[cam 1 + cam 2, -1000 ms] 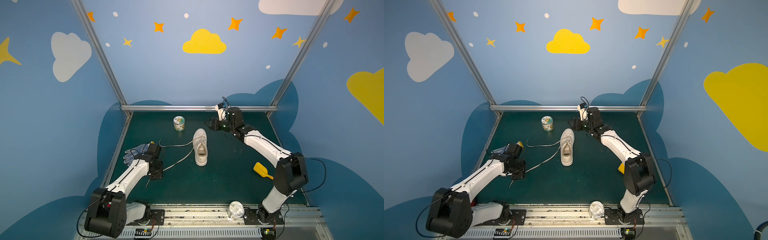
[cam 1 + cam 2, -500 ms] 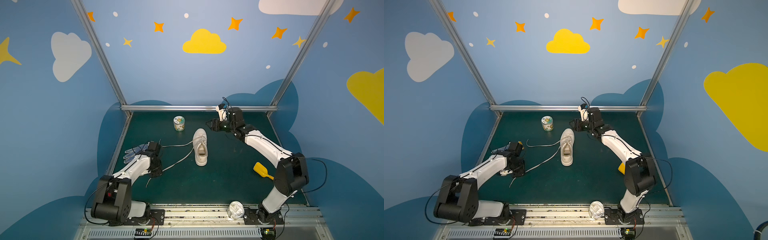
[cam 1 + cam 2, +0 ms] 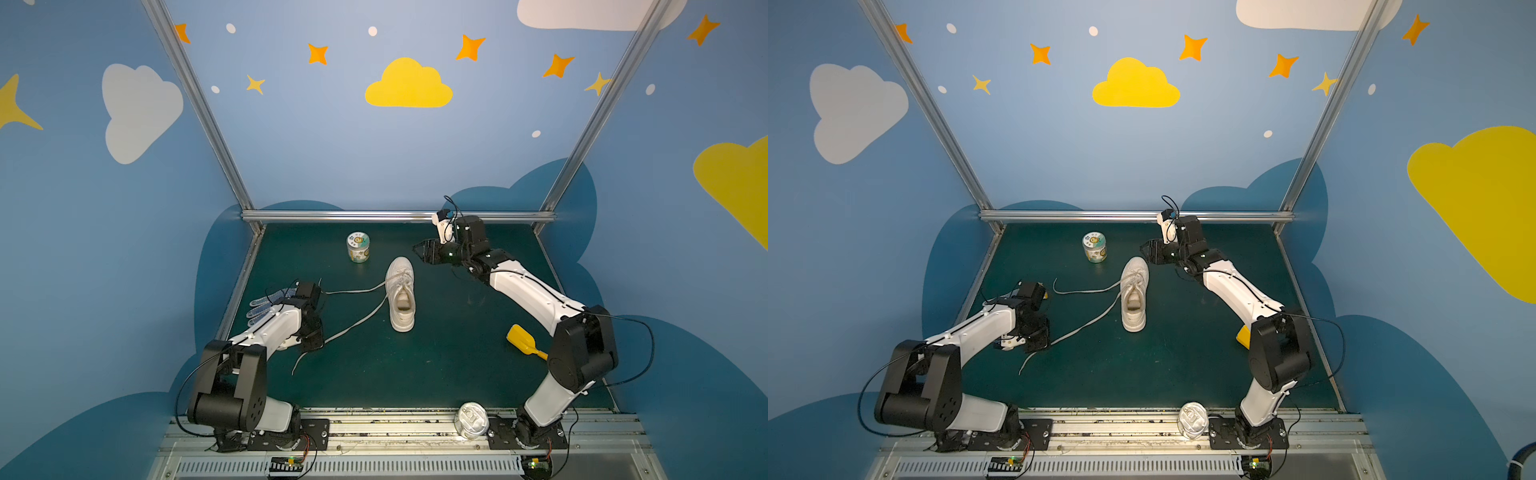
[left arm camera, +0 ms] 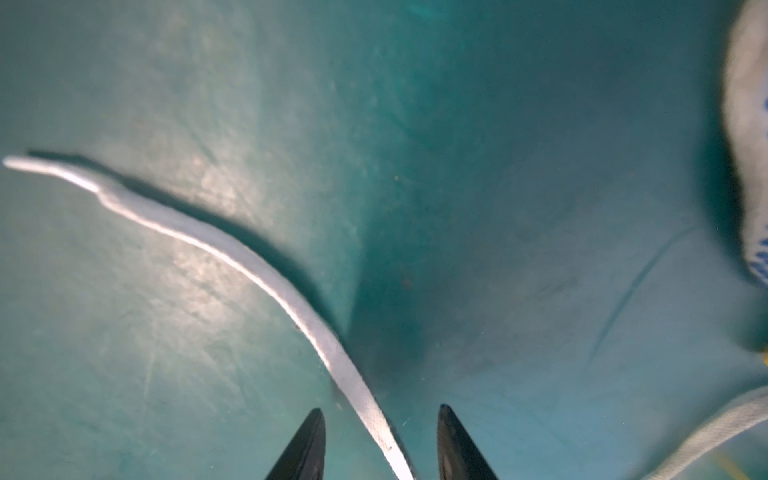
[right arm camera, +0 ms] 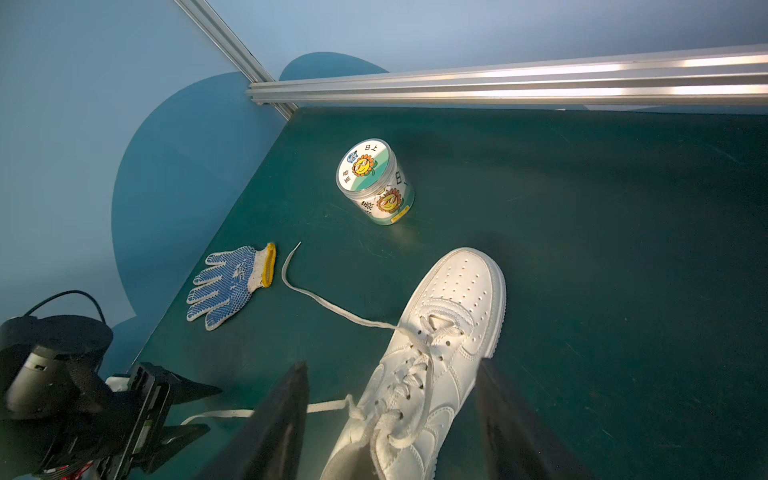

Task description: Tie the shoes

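Only the left wrist view shows lace [image 4: 199, 228] inside the left gripper [image 4: 380, 409], jaws apart — right gripper [image 5: 390, 365] likewise apart.

A jar [image 3: 358, 247] stands at the back of the mat [image 3: 436, 374], a dotted glove [image 5: 230, 284] at its left edge — a scoop [image 3: 524, 341] at right, a can [image 3: 471, 419] on the front rail [image 3: 374, 424].

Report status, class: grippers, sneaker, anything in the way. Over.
Left gripper open, lace between its jaws. Right gripper open, hovering near sneaker toe. Sneaker untied. Glove close by left gripper, off the lace.
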### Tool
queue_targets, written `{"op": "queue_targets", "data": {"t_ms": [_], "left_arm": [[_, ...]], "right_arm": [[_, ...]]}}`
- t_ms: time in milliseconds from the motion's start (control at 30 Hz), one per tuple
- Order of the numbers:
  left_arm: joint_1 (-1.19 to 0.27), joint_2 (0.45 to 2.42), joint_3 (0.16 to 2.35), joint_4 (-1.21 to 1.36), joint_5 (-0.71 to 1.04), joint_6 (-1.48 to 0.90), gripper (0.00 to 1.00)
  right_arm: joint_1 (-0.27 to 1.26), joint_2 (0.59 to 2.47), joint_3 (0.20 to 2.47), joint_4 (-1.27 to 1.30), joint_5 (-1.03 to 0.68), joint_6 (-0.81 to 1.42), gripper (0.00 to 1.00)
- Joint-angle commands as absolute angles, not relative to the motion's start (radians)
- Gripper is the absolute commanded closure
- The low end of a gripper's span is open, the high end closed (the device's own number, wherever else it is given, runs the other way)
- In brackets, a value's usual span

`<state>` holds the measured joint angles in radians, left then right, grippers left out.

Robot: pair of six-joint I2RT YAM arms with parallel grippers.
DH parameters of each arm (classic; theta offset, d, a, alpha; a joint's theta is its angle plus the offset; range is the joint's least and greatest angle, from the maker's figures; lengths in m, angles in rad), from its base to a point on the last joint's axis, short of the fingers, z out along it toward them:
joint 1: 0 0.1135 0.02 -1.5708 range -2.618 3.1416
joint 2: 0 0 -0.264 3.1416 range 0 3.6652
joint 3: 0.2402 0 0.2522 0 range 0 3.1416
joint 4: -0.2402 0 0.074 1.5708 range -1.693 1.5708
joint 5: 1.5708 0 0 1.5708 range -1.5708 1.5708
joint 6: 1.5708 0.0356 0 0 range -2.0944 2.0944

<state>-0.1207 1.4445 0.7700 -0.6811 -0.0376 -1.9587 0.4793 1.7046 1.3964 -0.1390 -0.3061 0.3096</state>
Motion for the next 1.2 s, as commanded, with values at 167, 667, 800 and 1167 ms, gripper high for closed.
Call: {"op": "queue_targets", "data": {"t_ms": [167, 667, 800, 1167], "left_arm": [[-0.117, 1.478, 0.759, -0.680, -0.037, -1.959, 0.59], [-0.135, 1.487, 0.818, -0.723, -0.086, -1.920, 0.87], [-0.140, 1.446, 0.864, -0.747, -0.136, -1.875, 0.95], [-0.164, 1.412, 1.170, -0.636, -0.335, -1.223, 0.97]], "right_arm": [[0.477, 1.666, 1.382, -0.160, -0.296, 0.307, 0.36], [0.478, 1.609, 1.349, -0.193, -0.273, 0.295, 0.37], [0.477, 1.559, 1.326, -0.206, -0.269, 0.308, 0.37], [0.477, 1.295, 1.126, -0.210, -0.165, 0.348, 0.37]]}}
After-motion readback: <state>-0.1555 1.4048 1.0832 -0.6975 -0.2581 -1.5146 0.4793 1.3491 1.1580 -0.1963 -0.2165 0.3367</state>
